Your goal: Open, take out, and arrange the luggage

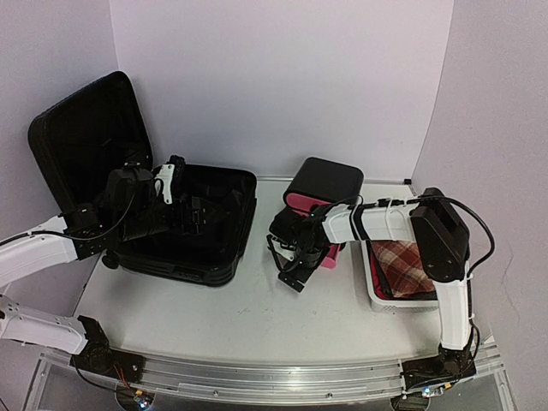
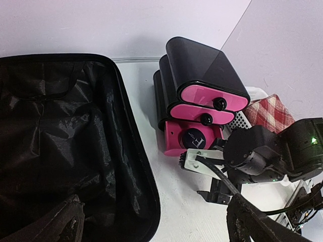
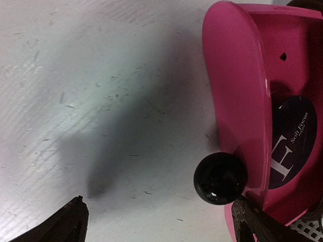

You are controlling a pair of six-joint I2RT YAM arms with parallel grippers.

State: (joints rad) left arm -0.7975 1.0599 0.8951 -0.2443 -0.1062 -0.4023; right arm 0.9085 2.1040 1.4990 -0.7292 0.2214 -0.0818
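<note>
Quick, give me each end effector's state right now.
Left end effector: open, holding nothing, over the open luggage.
Right end effector: open, holding nothing, beside the black knob of a pink drawer.

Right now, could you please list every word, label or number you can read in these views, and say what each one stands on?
"F": large white letter on the round dark label of a pink box front.
"Soft Focus": same label, beside the F.
A smaller line beside it is too blurred to read.
The luggage shows no readable text.
</note>
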